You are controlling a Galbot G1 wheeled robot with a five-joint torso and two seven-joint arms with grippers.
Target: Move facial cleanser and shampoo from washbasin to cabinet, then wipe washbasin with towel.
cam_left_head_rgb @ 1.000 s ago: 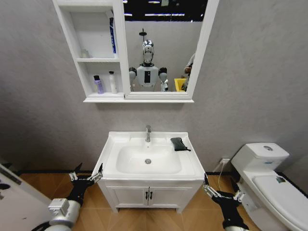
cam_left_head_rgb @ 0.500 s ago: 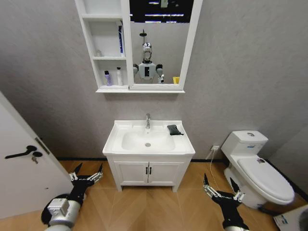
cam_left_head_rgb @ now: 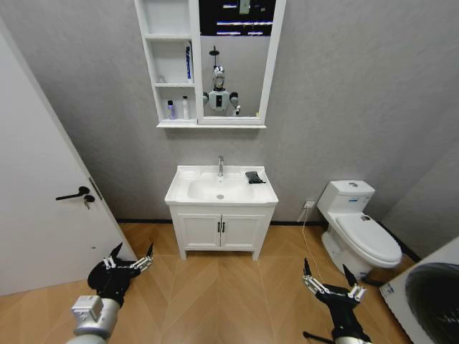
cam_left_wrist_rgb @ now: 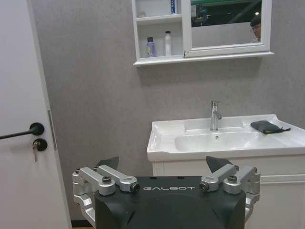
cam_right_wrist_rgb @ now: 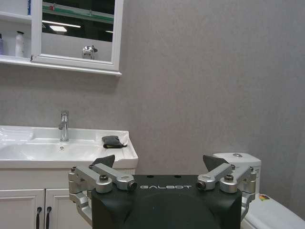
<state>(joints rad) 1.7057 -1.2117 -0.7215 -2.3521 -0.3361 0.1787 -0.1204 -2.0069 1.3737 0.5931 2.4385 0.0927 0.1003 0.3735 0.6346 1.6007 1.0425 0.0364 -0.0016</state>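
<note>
Grey-walled bathroom, wood floor. Washbasin (cam_left_head_rgb: 221, 190) at 12 o'clock, well off, towel (cam_left_head_rgb: 254, 176) on its right rear corner. Cabinet (cam_left_head_rgb: 176, 64) above w/ two bottles (cam_left_wrist_rgb: 158, 46) on lowest shelf, clearer in left wrist view. Left gripper (cam_left_head_rgb: 130, 254) and right gripper (cam_left_head_rgb: 327, 276) low, both spread wide, holding nothing.

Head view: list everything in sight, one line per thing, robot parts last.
washbasin: one, white, on the vanity, at the far wall
tap: one, chrome, at the washbasin's back rim
towel: one, black-grey, on the washbasin's right rear corner
cabinet: one, white, wall-hung above the washbasin
mirror: one, white-framed, joined to the cabinet
purple bottle: one, lowest shelf
white bottle: one, beside the purple bottle
vanity: one, white, two doors
toilet: one, white, right of the vanity
door: one, white, black handle, left
left gripper: open, low left
right gripper: open, low right
</note>
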